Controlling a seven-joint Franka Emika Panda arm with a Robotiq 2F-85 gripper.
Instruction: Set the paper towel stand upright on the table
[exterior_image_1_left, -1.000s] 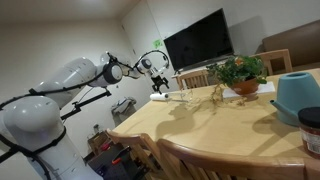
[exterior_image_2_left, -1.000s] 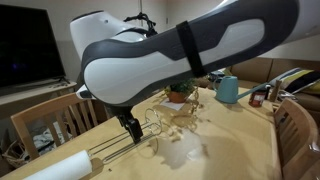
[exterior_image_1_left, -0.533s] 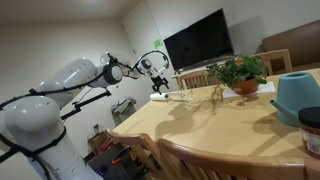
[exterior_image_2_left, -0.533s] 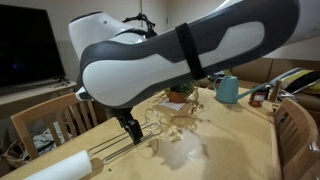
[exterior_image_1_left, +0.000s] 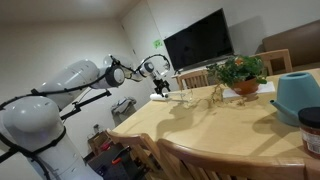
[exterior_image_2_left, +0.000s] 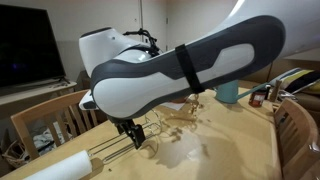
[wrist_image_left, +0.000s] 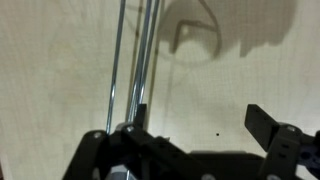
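The paper towel stand lies on its side on the table (exterior_image_1_left: 200, 135). In the wrist view its thin silvery rods (wrist_image_left: 118, 60) run up the left side, against my left finger. My gripper (wrist_image_left: 200, 120) is open, and its right finger is far from the rods, over bare tan wood (wrist_image_left: 250, 80). In both exterior views the gripper (exterior_image_1_left: 160, 90) (exterior_image_2_left: 135, 138) hangs low over the stand (exterior_image_1_left: 192, 96) (exterior_image_2_left: 112, 150) near the table's end. The stand's ring base is hard to make out.
A white oblong roll (exterior_image_2_left: 60, 167) lies at the stand's end. A potted plant (exterior_image_1_left: 240, 72), a teal jug (exterior_image_1_left: 297, 97) (exterior_image_2_left: 228, 90) and a dark-lidded jar (exterior_image_1_left: 310, 130) stand farther along. Wooden chairs (exterior_image_2_left: 45, 120) surround the table. A TV (exterior_image_1_left: 200, 40) is behind.
The arm has dropped slightly in an exterior view. The gripper stays open over the stand, shifted only slightly. The stand has not moved.
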